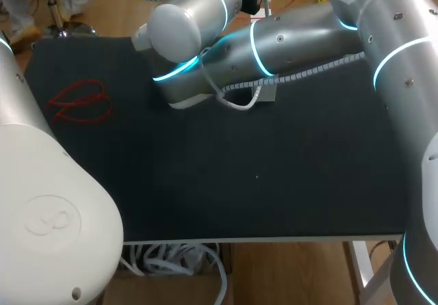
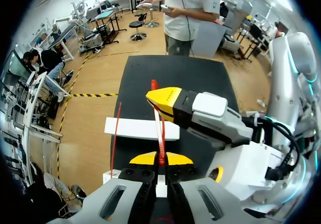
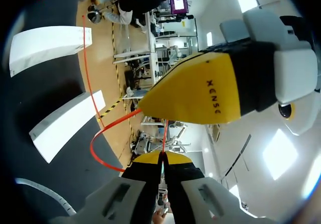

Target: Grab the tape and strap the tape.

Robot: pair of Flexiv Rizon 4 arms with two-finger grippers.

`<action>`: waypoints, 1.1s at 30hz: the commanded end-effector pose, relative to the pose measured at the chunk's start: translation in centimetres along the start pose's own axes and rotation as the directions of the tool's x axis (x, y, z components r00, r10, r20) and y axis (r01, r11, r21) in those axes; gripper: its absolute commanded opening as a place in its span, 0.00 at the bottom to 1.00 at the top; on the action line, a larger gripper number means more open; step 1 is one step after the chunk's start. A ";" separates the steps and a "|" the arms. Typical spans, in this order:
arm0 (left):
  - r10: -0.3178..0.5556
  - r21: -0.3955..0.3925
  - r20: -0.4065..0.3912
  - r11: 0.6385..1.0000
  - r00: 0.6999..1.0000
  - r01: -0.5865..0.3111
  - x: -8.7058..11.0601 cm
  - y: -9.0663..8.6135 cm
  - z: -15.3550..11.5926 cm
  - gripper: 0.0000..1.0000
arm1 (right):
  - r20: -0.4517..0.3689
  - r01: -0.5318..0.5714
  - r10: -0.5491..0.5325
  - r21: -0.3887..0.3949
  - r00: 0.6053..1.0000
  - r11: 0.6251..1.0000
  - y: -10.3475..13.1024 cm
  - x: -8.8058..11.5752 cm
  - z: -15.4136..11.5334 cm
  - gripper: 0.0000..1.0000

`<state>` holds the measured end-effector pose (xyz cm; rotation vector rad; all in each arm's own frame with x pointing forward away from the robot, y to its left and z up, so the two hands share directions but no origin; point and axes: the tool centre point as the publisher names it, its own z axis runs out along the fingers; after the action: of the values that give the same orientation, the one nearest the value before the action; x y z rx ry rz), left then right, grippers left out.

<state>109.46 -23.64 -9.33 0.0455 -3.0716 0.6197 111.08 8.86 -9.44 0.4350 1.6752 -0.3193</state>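
The tape is a thin red strap. In the left wrist view my left gripper (image 2: 160,159) is shut on the red strap (image 2: 160,133), which runs up between its yellow tips to my right gripper's yellow fingertip (image 2: 164,101) just ahead. In the right wrist view my right gripper (image 3: 163,157) is shut on the red strap (image 3: 164,139), with the left gripper's yellow fingertip (image 3: 198,96) close in front; the strap curls off in a loop (image 3: 96,146). In the head view red strap loops (image 1: 82,103) lie at the table's left, and my right arm (image 1: 274,45) hides both grippers.
The black table (image 1: 260,182) fills the head view. My left arm's white body (image 1: 48,209) covers the front left corner. A white strip (image 2: 140,129) lies on the table edge beyond the left gripper; two white strips (image 3: 47,44) (image 3: 66,122) show in the right wrist view.
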 end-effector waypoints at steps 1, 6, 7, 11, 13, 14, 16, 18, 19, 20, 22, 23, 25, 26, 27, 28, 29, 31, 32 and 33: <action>-0.002 -0.006 0.000 1.000 1.000 0.002 0.0 -0.1 -0.1 0.00 | 0.001 0.006 -0.006 0.001 1.000 1.000 -0.2 -0.1 0.2 0.00; -0.002 -0.006 0.000 1.000 1.000 0.002 0.0 -0.1 -0.1 0.00 | 0.007 0.012 -0.012 0.002 1.000 1.000 -0.2 -0.3 0.1 0.00; -0.002 -0.006 0.000 1.000 1.000 0.002 0.0 -0.1 -0.1 0.00 | 0.007 0.010 -0.010 0.003 1.000 1.000 -0.1 -0.3 0.1 0.00; -0.002 -0.006 0.000 1.000 1.000 0.002 0.0 -0.1 -0.1 0.00 | 0.013 0.008 -0.008 0.002 1.000 1.000 0.0 -0.5 0.0 0.00; -0.002 -0.006 0.000 1.000 1.000 0.002 0.0 -0.1 -0.1 0.00 | 0.025 0.009 -0.009 -0.001 1.000 1.000 0.2 -0.5 0.0 0.00; -0.002 -0.006 0.000 1.000 1.000 0.002 0.0 -0.1 -0.1 0.00 | 0.025 0.009 -0.009 0.000 1.000 1.000 0.2 -0.4 0.1 0.00; -0.002 -0.006 0.000 1.000 1.000 0.002 0.0 -0.1 -0.1 0.00 | 0.029 0.012 -0.012 -0.007 0.999 1.000 0.2 -0.4 0.1 0.00; -0.002 -0.006 0.000 1.000 1.000 0.002 0.0 -0.1 -0.1 0.00 | 0.029 0.014 -0.014 -0.005 0.999 1.000 0.3 -0.4 0.1 0.00; -0.002 -0.006 0.000 1.000 1.000 0.002 0.0 -0.1 -0.1 0.00 | 0.030 0.015 -0.014 -0.005 0.999 1.000 0.3 -0.4 0.1 0.00; -0.002 -0.006 0.000 1.000 1.000 0.002 0.0 -0.1 -0.1 0.00 | 0.031 0.015 -0.015 -0.005 0.999 1.000 0.3 -0.4 0.1 0.00; -0.002 -0.006 0.000 1.000 1.000 0.002 0.0 -0.1 -0.1 0.00 | 0.032 0.018 -0.018 -0.004 0.999 1.000 0.3 -0.4 0.1 0.00; -0.002 -0.006 0.000 1.000 1.000 0.002 0.0 -0.1 -0.1 0.00 | 0.033 0.019 -0.019 -0.004 0.999 1.000 0.2 -0.4 0.1 0.00; -0.002 -0.006 0.000 1.000 1.000 0.002 0.0 -0.1 -0.1 0.00 | 0.036 0.022 -0.022 -0.002 0.999 1.000 0.2 -0.3 0.2 0.00; -0.002 -0.006 0.000 1.000 1.000 0.002 0.0 -0.1 -0.1 0.00 | 0.037 0.023 -0.022 0.000 0.999 1.000 0.2 -0.3 0.2 0.00; -0.002 -0.006 0.000 1.000 1.000 0.002 0.0 -0.1 -0.1 0.00 | 0.038 0.023 -0.023 0.001 0.999 1.000 0.2 -0.3 0.2 0.00; -0.002 -0.006 0.000 1.000 1.000 0.002 0.0 -0.1 -0.1 0.00 | 0.039 0.022 -0.022 0.002 0.999 1.000 0.2 -0.3 0.2 0.00; -0.002 -0.006 0.000 1.000 1.000 0.002 0.0 -0.1 -0.1 0.00 | 0.040 0.021 -0.021 0.003 0.999 1.000 0.2 -0.4 0.2 0.00; -0.002 -0.006 0.000 1.000 1.000 0.002 0.0 -0.1 -0.1 0.00 | 0.041 0.019 -0.019 0.003 0.999 1.000 0.3 -0.4 0.2 0.00; -0.002 -0.006 0.000 1.000 1.000 0.002 0.0 -0.1 -0.1 0.00 | 0.042 0.018 -0.018 0.002 0.999 1.000 0.4 -0.4 0.2 0.00; -0.002 -0.006 0.000 1.000 1.000 0.002 0.0 -0.1 -0.1 0.00 | 0.043 0.018 -0.018 0.002 0.999 1.000 0.4 -0.4 0.1 0.00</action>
<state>109.46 -23.64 -9.33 0.0455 -3.0716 0.6196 111.27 8.85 -9.15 0.4092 1.6361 -0.3351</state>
